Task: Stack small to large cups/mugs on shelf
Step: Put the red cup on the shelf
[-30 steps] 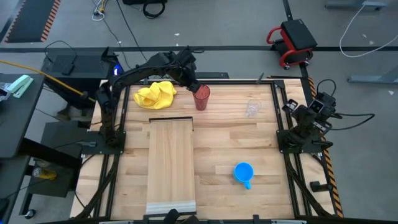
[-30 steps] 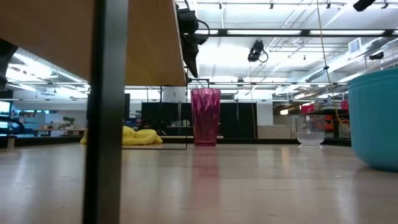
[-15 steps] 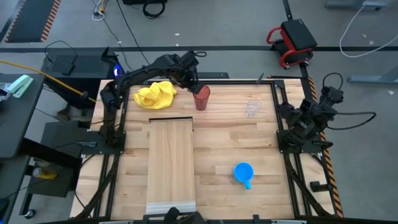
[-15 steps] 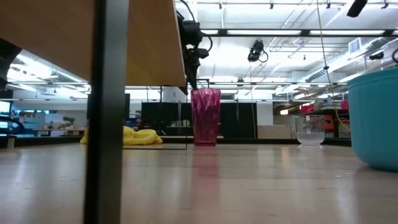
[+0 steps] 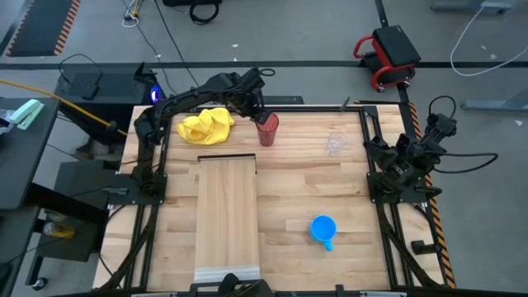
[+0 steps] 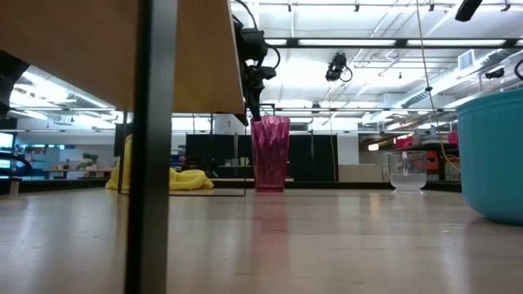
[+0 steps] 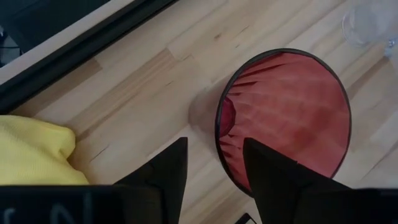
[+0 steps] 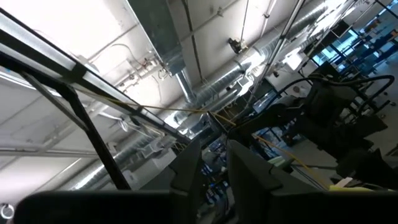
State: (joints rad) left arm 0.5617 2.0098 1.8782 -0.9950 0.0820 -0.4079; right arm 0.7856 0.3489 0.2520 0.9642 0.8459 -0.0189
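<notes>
Left gripper [image 7: 214,165], fingers parted, straddles the rim of the tall dark red ribbed tumbler [image 7: 286,118]; one finger inside, one outside.

the tall ribbed tumbler [image 5: 267,129] is dark red, pinker and translucent in the low view. the handled mug [image 5: 322,228] is bright blue. the small glass cup [image 5: 334,143] is clear. the crumpled cloth [image 5: 206,125] is yellow. the long wooden shelf [image 5: 226,216] is pale, the striped butcher-block tabletop [image 5: 313,186] slightly warmer.
</notes>
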